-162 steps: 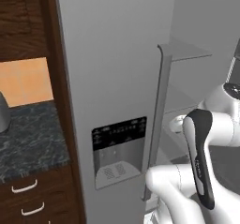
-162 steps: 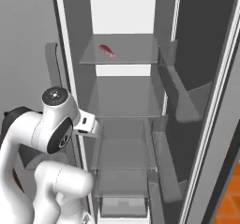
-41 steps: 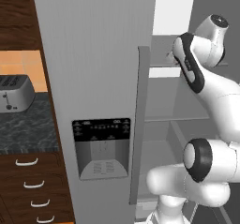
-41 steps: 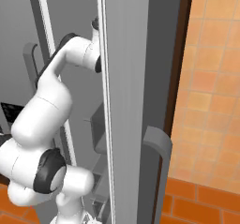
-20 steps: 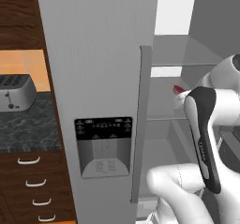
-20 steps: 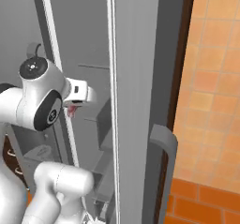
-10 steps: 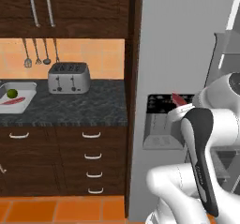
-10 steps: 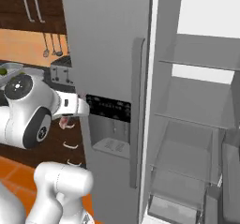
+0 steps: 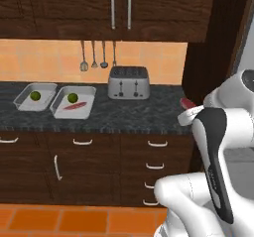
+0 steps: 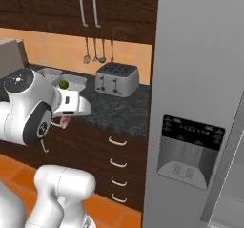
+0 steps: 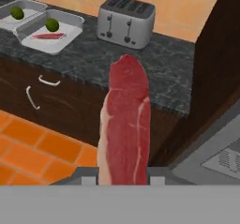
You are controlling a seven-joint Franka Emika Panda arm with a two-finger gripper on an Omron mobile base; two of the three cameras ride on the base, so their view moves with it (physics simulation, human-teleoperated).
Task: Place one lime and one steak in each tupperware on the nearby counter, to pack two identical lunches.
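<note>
Steak (image 11: 124,124), pinched at its near end by the closed hand (image 11: 123,180) well short of the surface (image 9: 129,114), may slip loose or reach the already-filled tupperware (image 9: 73,102) instead of the far-left one (image 9: 34,96).

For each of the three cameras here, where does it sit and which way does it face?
Left base view: behind the arm's left, facing the counter, toaster and both tupperware; arm lower right.
Right base view: behind its right, facing the same toaster and fridge; arm lower left.
Hand view: on the hand, along the gripper holding the steak.
</note>
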